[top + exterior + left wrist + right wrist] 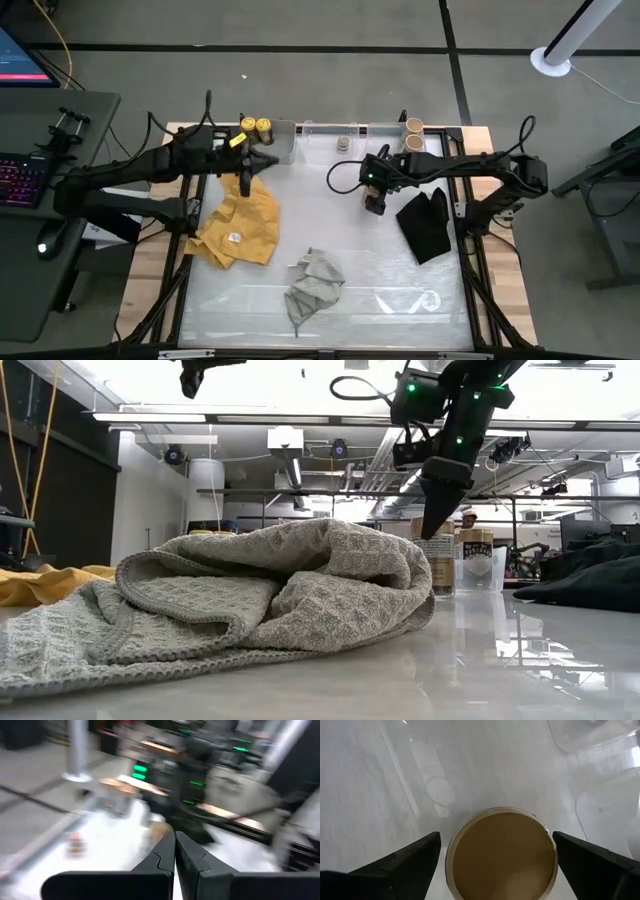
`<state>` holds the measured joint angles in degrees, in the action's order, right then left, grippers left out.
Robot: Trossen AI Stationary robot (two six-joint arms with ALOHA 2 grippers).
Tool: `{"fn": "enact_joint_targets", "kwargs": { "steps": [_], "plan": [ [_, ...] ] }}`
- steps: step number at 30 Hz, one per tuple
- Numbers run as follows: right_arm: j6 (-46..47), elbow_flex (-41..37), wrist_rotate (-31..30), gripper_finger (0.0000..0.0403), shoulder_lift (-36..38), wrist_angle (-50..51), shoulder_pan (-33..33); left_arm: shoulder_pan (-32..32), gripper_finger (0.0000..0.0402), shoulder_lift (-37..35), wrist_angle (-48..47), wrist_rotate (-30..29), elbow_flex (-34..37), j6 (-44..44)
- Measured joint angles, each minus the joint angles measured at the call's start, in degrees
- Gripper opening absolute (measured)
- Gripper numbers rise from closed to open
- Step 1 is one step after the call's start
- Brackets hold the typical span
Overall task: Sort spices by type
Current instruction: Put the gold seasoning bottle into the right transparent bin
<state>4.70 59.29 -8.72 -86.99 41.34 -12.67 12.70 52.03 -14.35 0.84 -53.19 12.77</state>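
Observation:
A wide tan jar with a brown top (pixel 502 855) stands upright on the table, also seen in the low view (pixel 437 565). My right gripper (pixel 496 837) is open and points down just above it (pixel 428 535), one finger on each side, touching nothing; in the high view the gripper (pixel 375 208) hides the jar. Two more tan jars (pixel 413 134) stand at the far right. Two yellow-topped dark jars (pixel 256 126) sit in the grey bin. One tiny clear jar (pixel 343 143) stands at the far middle. My left gripper (pixel 272 160) is shut and empty (pixel 175 837) near the grey bin.
A yellow cloth (pixel 240 225) lies crumpled on the left, a grey cloth (pixel 312 285) near the front middle (pixel 250 600), and a black cloth (pixel 428 225) right of my right gripper. Clear bins (pixel 325 130) line the far edge. Bare table lies between the cloths.

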Motion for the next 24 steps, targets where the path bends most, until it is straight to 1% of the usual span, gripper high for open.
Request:
{"fn": "enact_joint_targets", "kwargs": {
  "steps": [2, 3, 4, 6, 8, 10, 12, 14, 17, 21, 24],
  "plan": [
    [0.01, 0.0, 0.09, 0.0376, -0.08, 0.0, 0.0, -1.35, 0.0, 0.17, 0.0, 4.62, 0.0, 1.6],
    [-0.24, 0.0, 0.17, 0.0376, -0.1, 0.0, 0.0, -2.42, 0.0, 0.23, 0.0, 5.72, 0.0, 2.41],
    [-0.53, 0.0, 0.18, 0.0376, -0.1, 0.0, 0.0, -3.79, 0.0, 0.24, 0.02, 6.01, 0.02, 3.23],
    [-0.59, 0.0, 0.2, 0.0374, -0.1, 0.01, -0.09, -7.08, 0.0, 0.16, 2.95, 5.52, 1.45, 4.94],
    [-0.62, 0.0, 0.2, 0.0366, -0.1, 0.08, -0.31, -10.8, 0.0, 0.17, 8.17, 2.83, 4.54, 7.55],
    [-0.6, 0.0, 0.05, 0.0347, -0.1, 0.11, -0.48, -14.38, 0.0, 0.33, 14.36, -0.51, 8.36, 10.14],
    [-0.64, 0.0, -0.96, 0.0315, -0.1, 0.14, -0.48, -17.26, 0.0, 0.62, 20.28, -4.5, 12.08, 12.43],
    [-0.64, 0.0, -1.74, 0.0276, -0.06, 0.0, -0.48, -19.01, 0.0, 0.63, 23.85, -8.58, 15.15, 15.19],
    [-0.67, 0.0, -1.79, 0.0272, 0.08, 0.04, -0.48, -19.92, 0.0, 0.63, 27.05, -12.08, 17.56, 18.92],
    [-0.66, 0.25, -1.79, 0.0272, 2.12, 1.41, -0.48, -19.45, 0.0, 0.63, 27.18, -12.43, 17.88, 19.96],
    [-0.67, 3.01, -3.52, 0.0272, 4.94, 5.56, -0.47, -18.61, 0.0, 0.61, 27.2, -12.46, 17.88, 18.87]
  ]
}}
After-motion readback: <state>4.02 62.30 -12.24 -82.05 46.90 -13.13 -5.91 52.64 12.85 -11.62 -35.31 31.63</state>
